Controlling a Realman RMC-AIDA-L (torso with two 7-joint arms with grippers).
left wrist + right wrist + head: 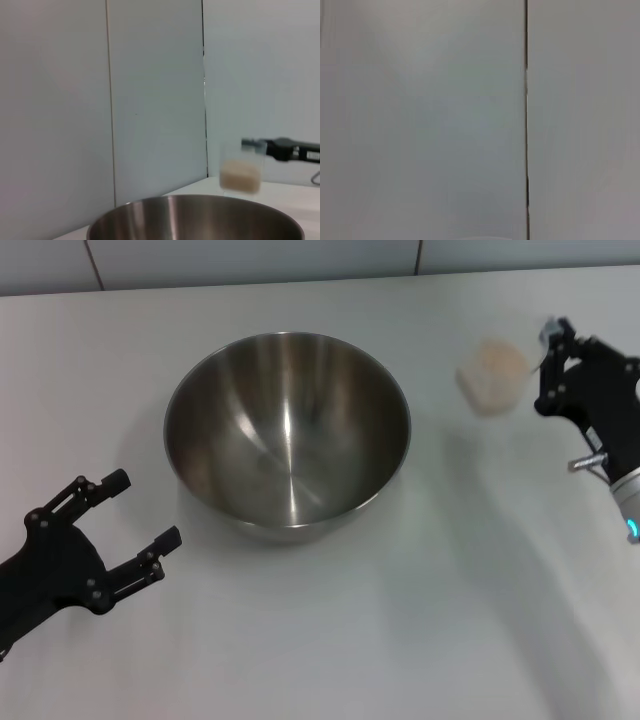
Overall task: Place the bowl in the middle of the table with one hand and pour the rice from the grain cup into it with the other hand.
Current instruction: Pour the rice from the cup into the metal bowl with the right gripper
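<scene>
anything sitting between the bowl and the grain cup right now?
No. In the head view, only bare white table lies between the bowl and the grain cup. The right claw is at the cup's far side, not in that gap.

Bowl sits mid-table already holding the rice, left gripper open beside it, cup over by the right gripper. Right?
Not quite: in the head view the bowl is empty. The rice is still in the cup near the right gripper. The left gripper is open beside the bowl.
</scene>
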